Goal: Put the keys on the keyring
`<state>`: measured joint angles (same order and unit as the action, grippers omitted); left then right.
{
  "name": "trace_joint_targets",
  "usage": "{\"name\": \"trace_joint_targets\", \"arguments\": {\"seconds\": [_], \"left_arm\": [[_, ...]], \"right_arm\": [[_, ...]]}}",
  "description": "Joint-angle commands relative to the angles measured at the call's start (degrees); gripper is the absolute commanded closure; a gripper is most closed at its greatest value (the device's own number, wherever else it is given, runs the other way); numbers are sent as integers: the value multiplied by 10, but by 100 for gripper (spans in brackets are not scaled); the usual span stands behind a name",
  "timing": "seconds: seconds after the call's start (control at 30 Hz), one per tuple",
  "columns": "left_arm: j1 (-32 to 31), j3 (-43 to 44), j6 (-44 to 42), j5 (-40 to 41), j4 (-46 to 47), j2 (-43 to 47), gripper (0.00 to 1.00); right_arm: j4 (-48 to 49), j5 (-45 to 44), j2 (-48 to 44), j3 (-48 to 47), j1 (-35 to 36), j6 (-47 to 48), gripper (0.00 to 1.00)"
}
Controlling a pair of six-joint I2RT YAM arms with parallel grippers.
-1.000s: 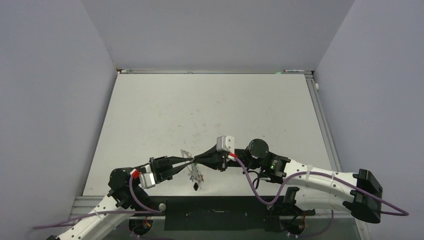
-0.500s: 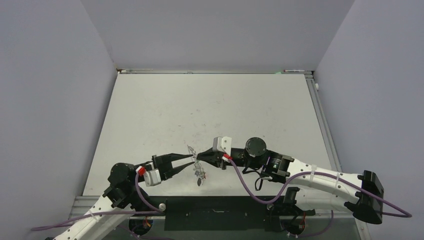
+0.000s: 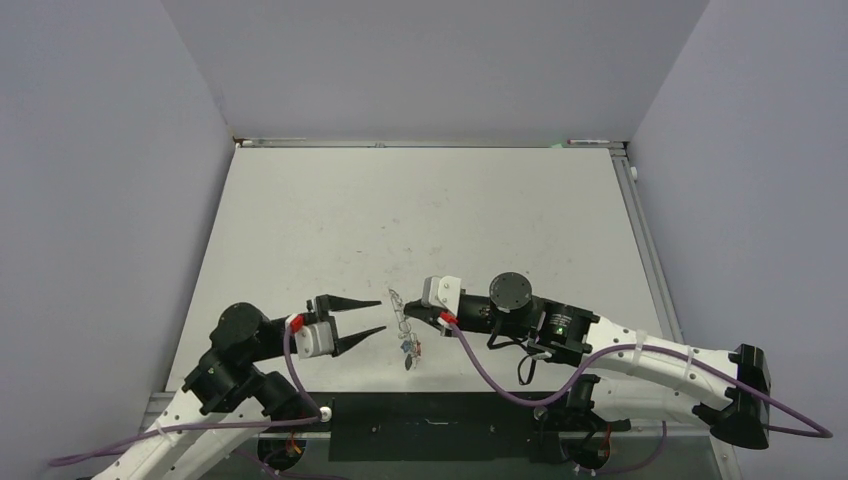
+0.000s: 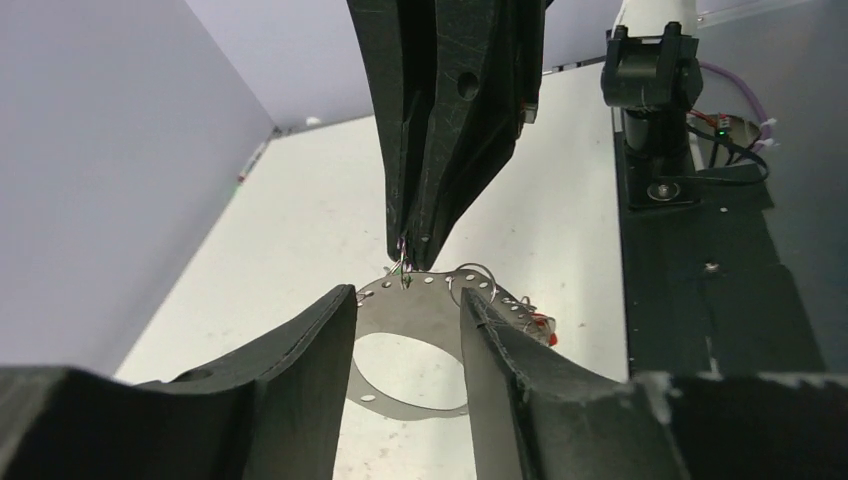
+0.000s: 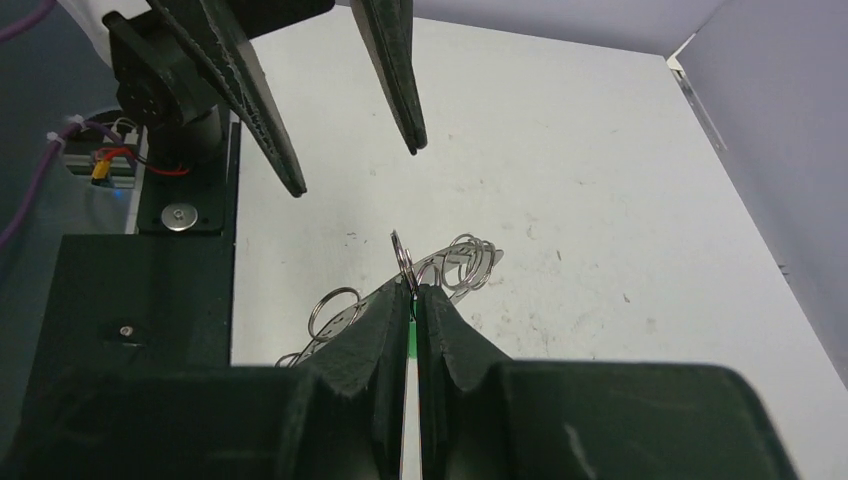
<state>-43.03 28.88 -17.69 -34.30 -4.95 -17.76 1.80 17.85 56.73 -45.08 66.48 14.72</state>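
The keyring (image 3: 398,300) is a flat silver oval with small holes and several split rings along its rim. It hangs from my right gripper (image 3: 408,312), which is shut on the green-tagged key (image 5: 411,338) at the rim. Other keys (image 3: 410,350) dangle below it, and a red tag (image 4: 541,325) shows in the left wrist view. My left gripper (image 3: 382,315) is open and empty, just left of the keyring and apart from it. In the left wrist view the keyring (image 4: 412,312) hangs between and beyond my open fingers (image 4: 300,380).
The white table (image 3: 420,220) stretches far and to both sides, with grey walls around it. A black base strip (image 3: 430,425) runs along the near edge under both arms. In the right wrist view, the left arm's fingers (image 5: 265,105) point at me from above.
My left gripper has let go of the keyring and opened. My right gripper has kept its grip and now holds the keyring alone.
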Motion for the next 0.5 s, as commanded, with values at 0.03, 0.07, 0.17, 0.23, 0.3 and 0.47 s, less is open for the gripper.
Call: {"name": "trace_joint_targets", "arguments": {"seconds": [0.03, 0.07, 0.17, 0.23, 0.3, 0.47], "left_arm": [[-1, 94, 2, 0, -124, -75, 44], [-3, 99, 12, -3, -126, -84, 31], [-6, 113, 53, -7, -116, -108, 4], [-9, 130, 76, 21, -119, -126, 4], [-13, 149, 92, 27, -131, -145, 4], [-28, 153, 83, 70, -144, -171, 2]], "right_arm": [[-14, -38, -9, -44, 4, 29, 95], [-16, -41, -10, -45, 5, 32, 95], [-38, -54, -14, -48, 5, 40, 95], [-47, -58, -17, -48, 5, 44, 95], [-57, -61, -19, -50, 5, 47, 95], [-96, -75, -15, -66, 5, 55, 95]]}}
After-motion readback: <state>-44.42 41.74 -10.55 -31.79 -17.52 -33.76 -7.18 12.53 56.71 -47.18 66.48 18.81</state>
